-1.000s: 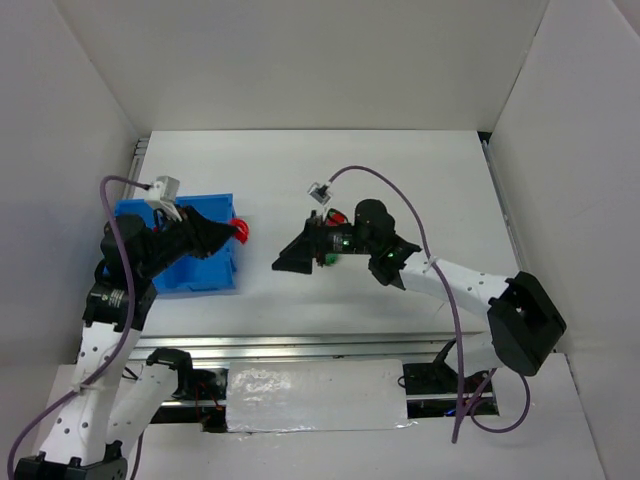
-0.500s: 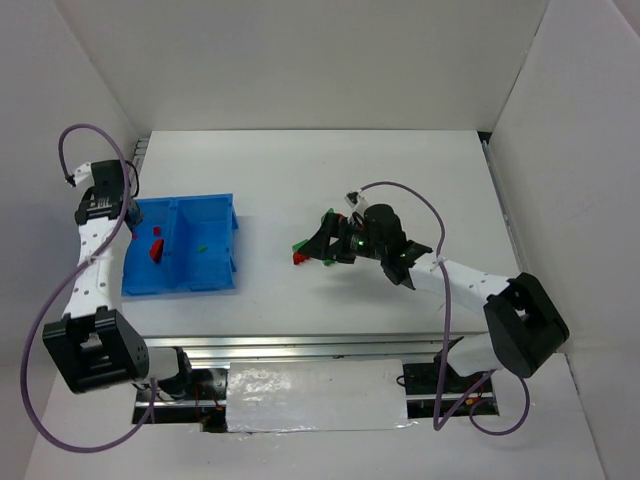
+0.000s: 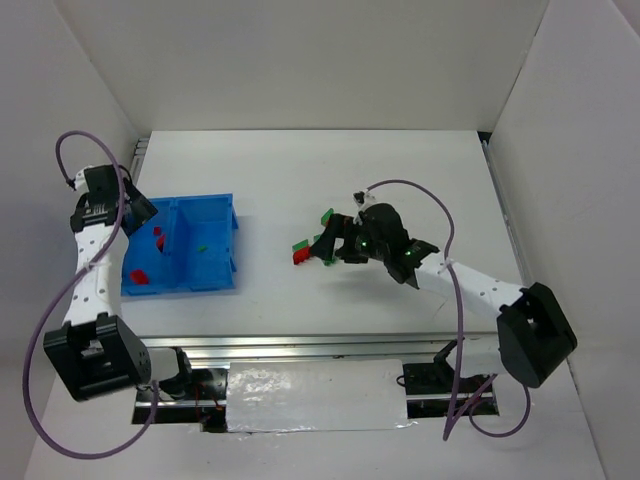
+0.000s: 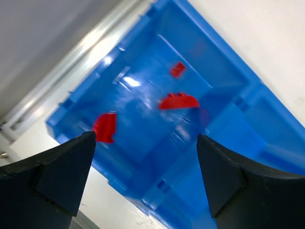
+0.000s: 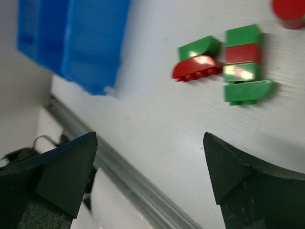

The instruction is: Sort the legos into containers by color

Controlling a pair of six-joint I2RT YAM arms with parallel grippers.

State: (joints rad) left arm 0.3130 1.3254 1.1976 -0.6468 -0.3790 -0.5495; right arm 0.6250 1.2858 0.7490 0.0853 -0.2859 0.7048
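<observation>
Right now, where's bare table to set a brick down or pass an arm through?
Bare: far table beyond the bin; the strip between bin and loose legos; the table's right side. Crowded: around the legos, where the right gripper hovers, and over the bin's left compartment, under the left gripper.

We see red legos (image 3: 157,237) in the blue bin's (image 3: 185,290) left compartment, a green lego (image 3: 201,247) in its right; red-green cluster (image 5: 243,64) loose on surface (image 3: 350,180).

Blue bin (image 3: 215,272), red and green legos (image 5: 243,64), seemingly white table (image 3: 400,170)
</observation>
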